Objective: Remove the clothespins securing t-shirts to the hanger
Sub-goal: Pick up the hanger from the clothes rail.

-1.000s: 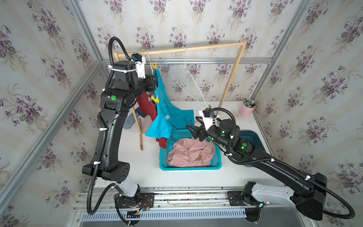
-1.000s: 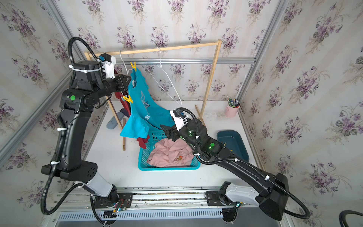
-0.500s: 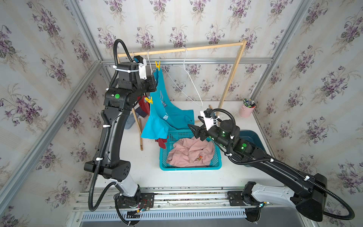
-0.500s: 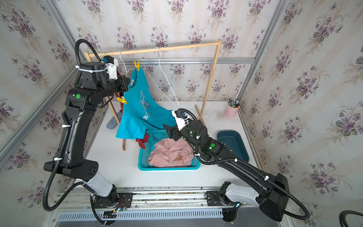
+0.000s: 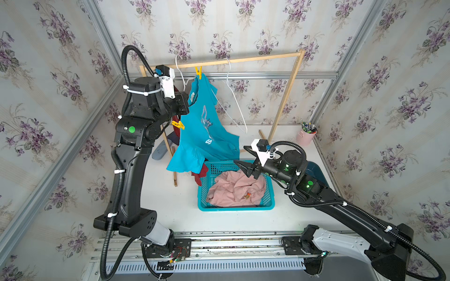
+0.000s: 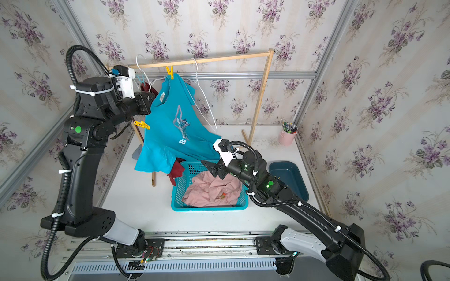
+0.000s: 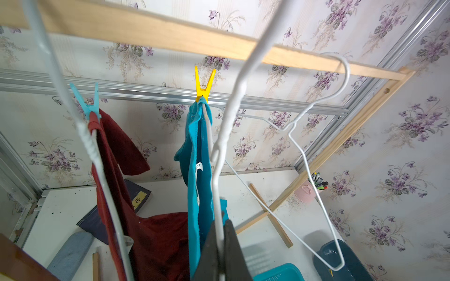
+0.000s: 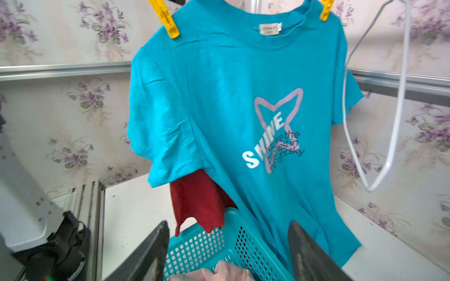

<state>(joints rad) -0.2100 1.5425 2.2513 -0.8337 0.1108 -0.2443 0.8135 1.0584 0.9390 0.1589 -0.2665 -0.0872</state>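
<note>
A turquoise t-shirt (image 5: pixel 207 131) (image 8: pixel 219 109) hangs on a white wire hanger (image 7: pixel 219 170) lifted off the wooden rail (image 5: pixel 243 59). One yellow clothespin (image 5: pixel 199 72) (image 7: pixel 204 85) clips its upper shoulder. Another yellow clothespin (image 5: pixel 178 124) (image 8: pixel 164 19) clips the lower shoulder. Behind it, a light blue clothespin (image 7: pixel 89 102) holds a dark red t-shirt (image 7: pixel 117 150). My left gripper (image 7: pixel 220 220) (image 5: pixel 187 104) is shut on the turquoise shirt's hanger wire. My right gripper (image 8: pixel 229 226) (image 5: pixel 239 166) stands open and holds nothing above the basket's back rim. A pink t-shirt (image 5: pixel 236 189) lies in that basket (image 5: pixel 233 208).
An empty white hanger (image 5: pixel 233 97) hangs further along the rail. A dark teal tub (image 6: pixel 287 177) sits right of the basket. A pink cup of pens (image 6: pixel 287 136) stands at the back right. A dark book (image 7: pixel 136 199) and a grey pad (image 7: pixel 70 253) lie under the shirts.
My left gripper has shut on the hanger wire and the left arm rose slightly. The turquoise shirt swung a little to the left. The right arm has moved slightly.
</note>
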